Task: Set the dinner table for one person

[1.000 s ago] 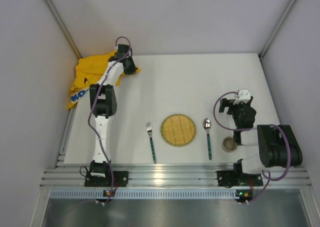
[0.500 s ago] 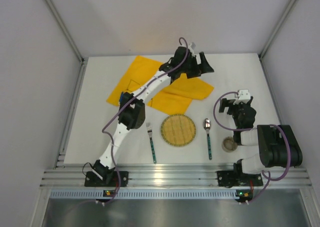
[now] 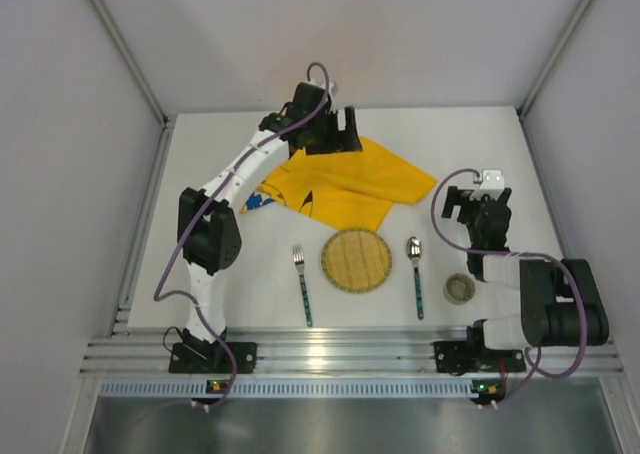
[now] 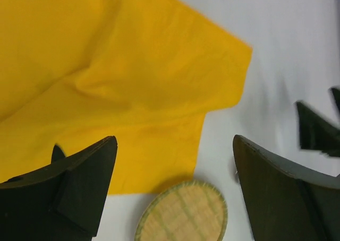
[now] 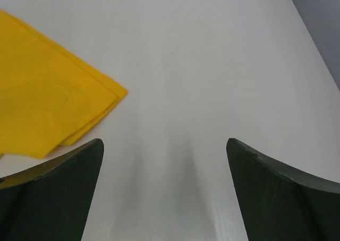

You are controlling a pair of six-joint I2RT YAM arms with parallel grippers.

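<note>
White hard bench (image 3: 168,274) filled the workspace between the side walls, ribbed rail at its 6 o'clock edge. Judged stiff, fixed and slick: no take-hold point, and light items would likely slide on it.

Left claw (image 3: 335,129) hovered at 12 o'clock over the yellow cloth (image 3: 345,184), fingers spread wide and gripping nothing, per the left wrist view. Cloth lay rumpled and partly folded; judged soft and limp, so best pinched at a free corner or edge.

Fork (image 3: 302,284) lay at 9 o'clock of the round woven mat (image 3: 356,260), apart from it. Spoon (image 3: 415,274) lay at 3 o'clock of the mat. Small round dish (image 3: 459,289) sat at 4 o'clock of the spoon.

Right claw (image 3: 475,209) hung at 1 o'clock of the spoon, fingers wide apart and empty, with bare bench under it.

Counts: one cloth, one fork, one mat, one spoon, one dish, two claws.
</note>
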